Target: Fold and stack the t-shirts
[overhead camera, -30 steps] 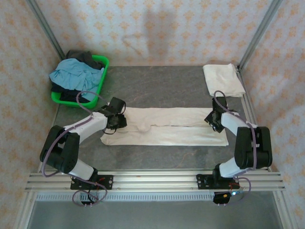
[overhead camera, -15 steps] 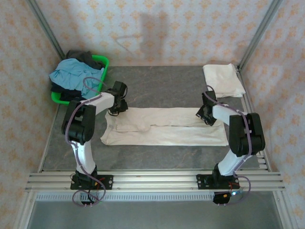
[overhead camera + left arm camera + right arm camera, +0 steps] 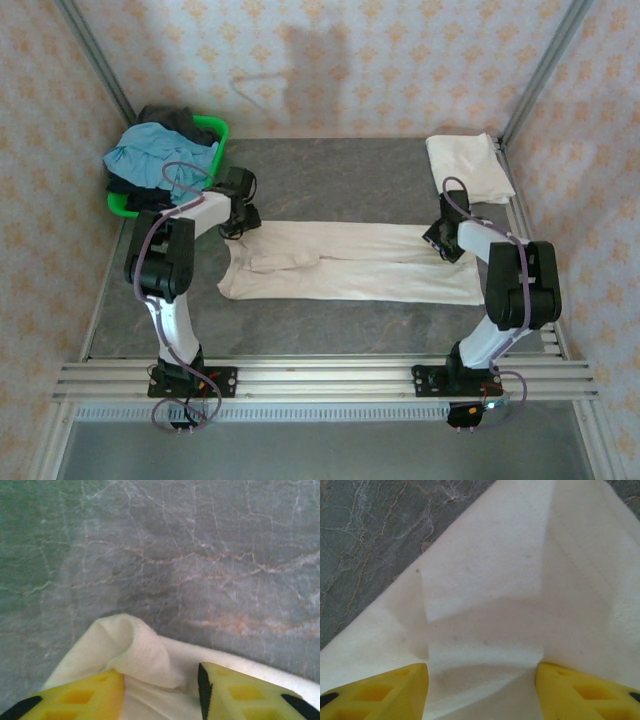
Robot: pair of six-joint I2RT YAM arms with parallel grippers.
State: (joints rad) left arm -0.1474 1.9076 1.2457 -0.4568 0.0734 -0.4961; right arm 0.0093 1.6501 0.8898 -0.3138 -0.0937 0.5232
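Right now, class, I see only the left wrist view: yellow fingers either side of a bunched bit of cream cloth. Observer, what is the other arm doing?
Observer: The right tool stands open over flat cloth at the right end of the spread shirt.
Operator: Any shirt folded already?
Observer: Yes, one folded shirt lies at the far right corner of the table.
Operator: Anything else about?
Observer: A green basket at far left holds a blue garment and a dark garment.

Soft, even light fills the overhead view, a faint grey shadow falling on the back wall [image 3: 320, 50] at upper centre; both wrist views are slightly blurred, the left tinged green at upper left, the right's t-shirt [image 3: 485, 580] nearly washed out.
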